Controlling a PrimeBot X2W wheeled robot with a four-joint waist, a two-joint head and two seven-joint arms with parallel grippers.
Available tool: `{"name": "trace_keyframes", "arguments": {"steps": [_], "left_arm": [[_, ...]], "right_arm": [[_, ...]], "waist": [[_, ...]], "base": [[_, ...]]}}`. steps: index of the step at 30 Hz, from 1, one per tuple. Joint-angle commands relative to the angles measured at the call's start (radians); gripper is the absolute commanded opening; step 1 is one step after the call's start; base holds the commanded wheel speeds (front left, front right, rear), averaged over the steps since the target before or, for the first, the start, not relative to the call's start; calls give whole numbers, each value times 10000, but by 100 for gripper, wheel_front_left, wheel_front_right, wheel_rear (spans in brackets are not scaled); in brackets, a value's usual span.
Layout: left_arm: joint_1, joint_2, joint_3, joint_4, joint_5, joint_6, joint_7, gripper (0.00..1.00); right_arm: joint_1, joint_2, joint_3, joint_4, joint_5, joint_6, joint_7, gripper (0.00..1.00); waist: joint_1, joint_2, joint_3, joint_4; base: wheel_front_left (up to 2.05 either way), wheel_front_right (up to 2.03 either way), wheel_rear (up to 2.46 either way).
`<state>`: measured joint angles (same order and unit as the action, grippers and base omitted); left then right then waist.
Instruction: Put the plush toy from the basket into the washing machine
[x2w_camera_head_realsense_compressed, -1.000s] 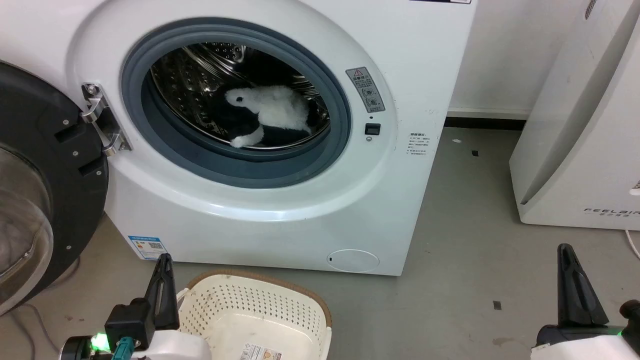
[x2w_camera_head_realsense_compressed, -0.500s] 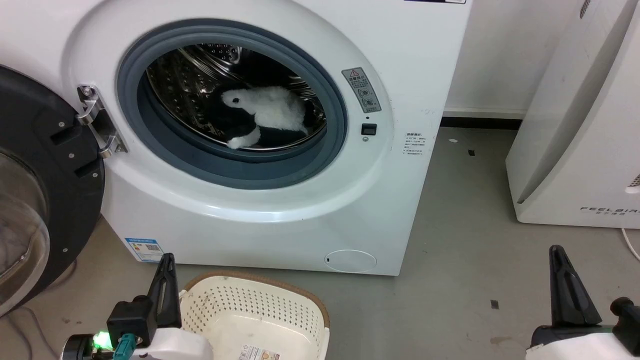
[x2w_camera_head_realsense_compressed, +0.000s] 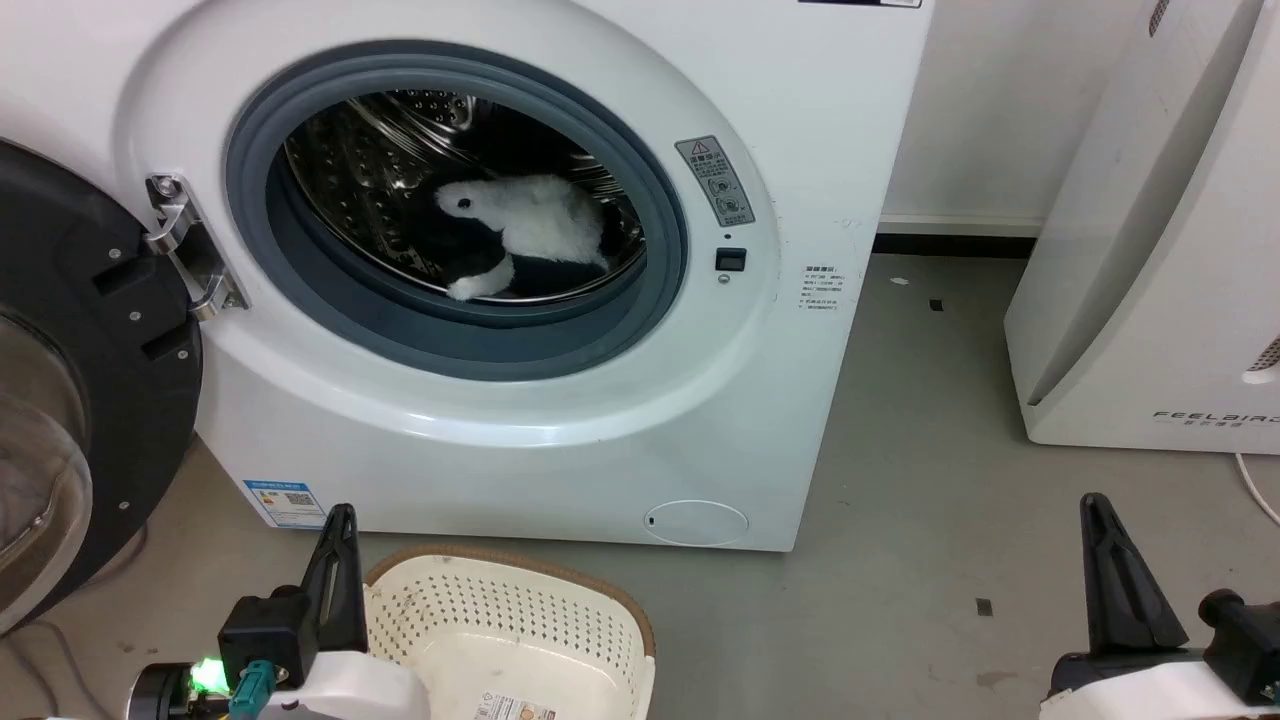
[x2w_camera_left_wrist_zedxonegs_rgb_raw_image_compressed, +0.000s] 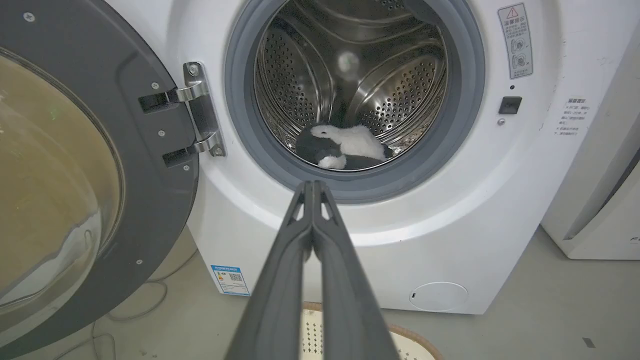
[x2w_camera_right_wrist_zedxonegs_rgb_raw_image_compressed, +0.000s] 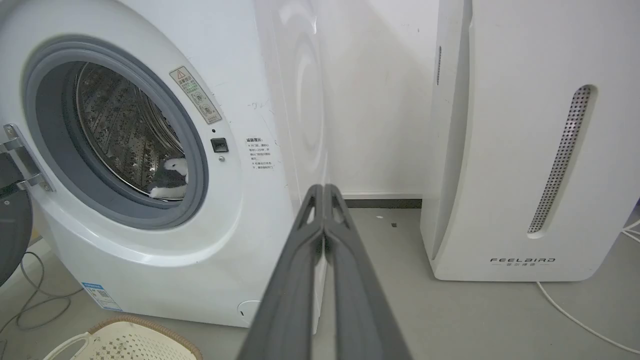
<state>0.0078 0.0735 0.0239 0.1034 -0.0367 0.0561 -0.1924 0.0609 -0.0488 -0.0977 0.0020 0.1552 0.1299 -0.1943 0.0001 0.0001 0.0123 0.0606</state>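
Right, left fingers (x2w_camera_left_wrist_zedxonegs_rgb_raw_image_compressed: 285, 280) pressed together, holding nothing; right fingers (x2w_camera_right_wrist_zedxonegs_rgb_raw_image_compressed: 295, 280) the same. Ahead, the plush toy (x2w_camera_left_wrist_zedxonegs_rgb_raw_image_compressed: 352, 142) lies inside the washing machine (x2w_camera_left_wrist_zedxonegs_rgb_raw_image_compressed: 450, 225). It looks soft, light and squashy; pinch its white body, I'd say.

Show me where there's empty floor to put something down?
The widest bare grey floor lies between the washing machine and the white FEELBIRD appliance, stretching forward right of the basket. Left is crowded: the open door hangs low there, beside the basket.
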Motion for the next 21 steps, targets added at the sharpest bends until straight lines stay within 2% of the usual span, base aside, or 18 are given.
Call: {"name": "trace_keyframes", "arguments": {"steps": [1, 21], "left_arm": [[-21, -44, -4, -81, 78, -65, 55, 0], [-34, -86, -55, -289, 141, -174, 464, 0]], "right_arm": [[-149, -4, 40, -7, -109, 2, 63, 0], [-250, -6, 245, -10, -425, 3, 475, 0]], "waist": [[-1, -1, -3, -12], [-1, -1, -29, -142]], "base": [[0, 0, 0], [0, 0, 0]]}}
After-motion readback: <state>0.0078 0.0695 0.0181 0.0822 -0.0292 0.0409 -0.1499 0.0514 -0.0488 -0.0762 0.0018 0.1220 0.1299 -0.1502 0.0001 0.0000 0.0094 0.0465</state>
